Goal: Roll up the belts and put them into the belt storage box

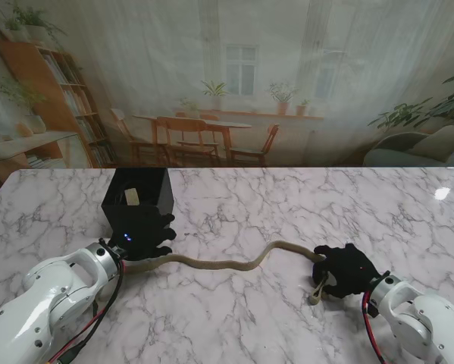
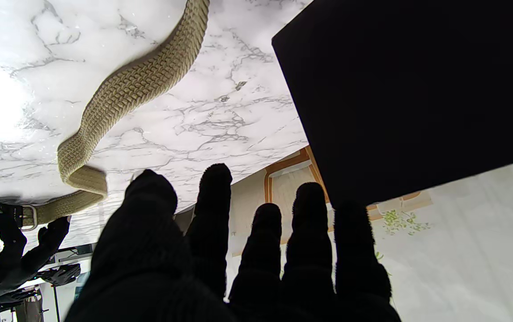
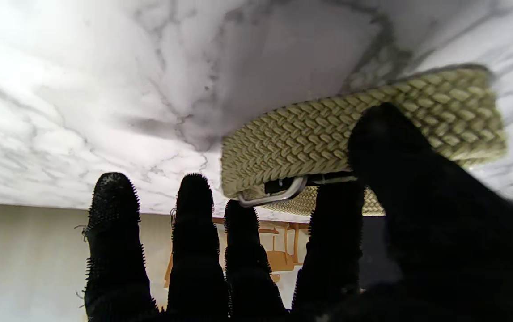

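Observation:
A tan woven belt [image 1: 227,264] lies in a wavy line across the marble table. Its buckle end [image 3: 278,193] is folded and pinched between the thumb and forefinger of my right hand [image 1: 346,271]. The belt [image 3: 328,134] fills the right wrist view close up. The black belt storage box [image 1: 138,199] stands at the left, open at the top, with something pale [image 1: 132,196] inside. My left hand [image 1: 149,240] rests against the box's near side with fingers extended and nothing in them. The belt's other end [image 1: 136,265] runs under that hand. In the left wrist view the belt [image 2: 140,85] curves beside the box [image 2: 417,89].
The marble table [image 1: 287,205] stretches wide behind and to the right of the belt. A printed room backdrop [image 1: 234,76] stands along the far edge. A bright glare spot [image 1: 442,192] sits at the far right.

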### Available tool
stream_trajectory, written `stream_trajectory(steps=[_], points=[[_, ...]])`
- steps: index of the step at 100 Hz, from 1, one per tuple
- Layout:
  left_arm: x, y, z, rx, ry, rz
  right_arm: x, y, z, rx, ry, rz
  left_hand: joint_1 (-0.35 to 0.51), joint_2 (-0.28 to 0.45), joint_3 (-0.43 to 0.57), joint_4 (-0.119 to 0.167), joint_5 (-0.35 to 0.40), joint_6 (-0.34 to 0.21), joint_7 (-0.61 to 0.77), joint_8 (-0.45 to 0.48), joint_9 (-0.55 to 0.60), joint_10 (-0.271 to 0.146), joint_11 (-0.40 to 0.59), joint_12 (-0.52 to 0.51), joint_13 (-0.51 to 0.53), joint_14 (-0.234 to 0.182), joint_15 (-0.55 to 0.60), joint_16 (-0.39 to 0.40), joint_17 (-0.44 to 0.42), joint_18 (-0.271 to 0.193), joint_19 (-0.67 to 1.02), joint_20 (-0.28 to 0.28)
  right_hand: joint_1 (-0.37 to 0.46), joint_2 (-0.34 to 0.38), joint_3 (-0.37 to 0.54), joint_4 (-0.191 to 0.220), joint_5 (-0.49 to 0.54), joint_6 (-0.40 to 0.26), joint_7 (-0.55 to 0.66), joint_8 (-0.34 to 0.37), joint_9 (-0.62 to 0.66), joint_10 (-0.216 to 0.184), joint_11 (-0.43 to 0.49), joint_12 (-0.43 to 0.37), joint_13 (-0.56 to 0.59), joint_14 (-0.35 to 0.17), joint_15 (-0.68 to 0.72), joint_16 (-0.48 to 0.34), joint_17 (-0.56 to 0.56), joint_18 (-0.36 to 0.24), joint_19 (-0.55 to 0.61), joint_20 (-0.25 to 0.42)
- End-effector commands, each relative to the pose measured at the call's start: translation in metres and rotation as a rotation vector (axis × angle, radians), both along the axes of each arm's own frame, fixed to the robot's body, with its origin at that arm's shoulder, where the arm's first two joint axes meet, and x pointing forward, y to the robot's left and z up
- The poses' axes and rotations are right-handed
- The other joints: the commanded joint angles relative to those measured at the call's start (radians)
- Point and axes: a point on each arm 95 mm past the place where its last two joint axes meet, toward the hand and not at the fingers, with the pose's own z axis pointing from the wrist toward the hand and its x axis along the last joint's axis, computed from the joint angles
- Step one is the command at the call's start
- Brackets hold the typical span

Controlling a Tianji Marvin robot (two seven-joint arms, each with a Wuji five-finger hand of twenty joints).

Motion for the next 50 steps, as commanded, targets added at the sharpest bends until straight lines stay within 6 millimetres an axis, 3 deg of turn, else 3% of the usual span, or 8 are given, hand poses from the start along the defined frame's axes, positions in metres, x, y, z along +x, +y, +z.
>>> stream_trajectory(steps=[1,6,12,18,22,28,50], points=[[0.0000,-0.0004,-0.0018,0.005,0.012,0.005,-0.0026,0.0018,-0.0068,0.013,0.019,-0.015,-0.018,0.039,-0.016,-0.017,0.032,0.007,0.000,-0.001,-0.036,0.016,-0.004,0.000,-0.019,0.019,-0.026,-0.002,-0.018,0.032,-0.026,-0.003,-0.018,0.045,0.034,0.004,0.119,0.014,0.121,-0.009,-0.040,0.024,-0.042,-0.017,-0.045,0.024,-0.068,-0.045,-0.048,0.059,-0.052,-0.059],[0.0001,-0.0003,-0.0019,0.005,0.013,0.005,-0.0015,0.0023,-0.0081,0.039,0.021,-0.031,-0.019,0.039,-0.016,-0.017,0.032,0.007,0.000,-0.001,-0.036,0.015,-0.004,0.000,-0.018,0.020,-0.025,-0.001,-0.017,0.032,-0.026,-0.003,-0.011,0.046,0.044,0.005,0.124,0.062,0.131,-0.007,-0.004,0.028,-0.032,-0.014,-0.035,0.021,-0.068,-0.055,-0.058,0.053,-0.056,-0.080],[0.0001,-0.0003,-0.0018,0.005,0.012,0.004,-0.0005,0.0028,-0.0094,0.060,0.023,-0.048,-0.018,0.039,-0.015,-0.017,0.031,0.008,-0.001,-0.002,-0.036,0.016,-0.005,0.000,-0.018,0.019,-0.026,-0.002,-0.018,0.032,-0.027,-0.003,0.006,0.062,0.038,0.005,0.108,0.091,0.138,0.000,0.121,0.006,-0.020,-0.012,0.002,0.017,-0.051,-0.059,-0.051,0.052,-0.038,-0.101],[0.0002,-0.0004,-0.0019,0.005,0.013,0.004,0.0008,0.0031,-0.0108,0.076,0.006,-0.060,-0.019,0.039,-0.016,-0.017,0.032,0.007,-0.001,-0.001,-0.036,0.016,-0.005,0.000,-0.018,0.020,-0.026,-0.002,-0.018,0.033,-0.027,-0.003,0.027,0.074,0.027,0.010,0.089,0.122,0.147,0.008,0.365,-0.041,-0.004,-0.007,0.113,-0.005,-0.005,-0.042,0.000,0.051,0.007,-0.120],[0.0002,-0.0004,-0.0021,0.005,0.014,0.003,0.0013,0.0033,-0.0119,0.085,-0.003,-0.065,-0.020,0.039,-0.016,-0.017,0.032,0.007,-0.001,-0.001,-0.036,0.016,-0.005,0.000,-0.018,0.020,-0.026,-0.002,-0.017,0.033,-0.027,-0.003,0.036,0.079,0.021,0.012,0.079,0.131,0.153,0.012,0.460,-0.074,0.003,-0.006,0.156,-0.022,0.006,-0.034,0.029,0.048,0.028,-0.120],[0.0002,-0.0005,-0.0022,0.004,0.014,0.003,0.0021,0.0034,-0.0131,0.085,-0.025,-0.069,-0.019,0.039,-0.016,-0.017,0.032,0.008,-0.002,-0.001,-0.036,0.016,-0.005,0.000,-0.018,0.019,-0.026,-0.001,-0.018,0.033,-0.027,-0.003,0.046,0.094,0.007,0.015,0.060,0.128,0.169,0.026,0.583,-0.120,0.095,0.047,0.251,-0.058,0.047,0.004,0.089,0.034,0.091,-0.094],[0.0000,-0.0006,-0.0026,0.004,0.015,0.001,0.0050,0.0032,-0.0161,0.098,-0.110,-0.070,-0.021,0.040,-0.016,-0.017,0.033,0.007,-0.002,0.000,-0.036,0.015,-0.005,0.001,-0.018,0.019,-0.026,-0.001,-0.018,0.033,-0.028,-0.002,0.079,0.095,0.004,0.022,-0.033,0.083,0.142,0.046,0.837,-0.148,0.354,0.240,0.519,-0.116,0.238,0.179,0.282,-0.089,0.288,0.063]])
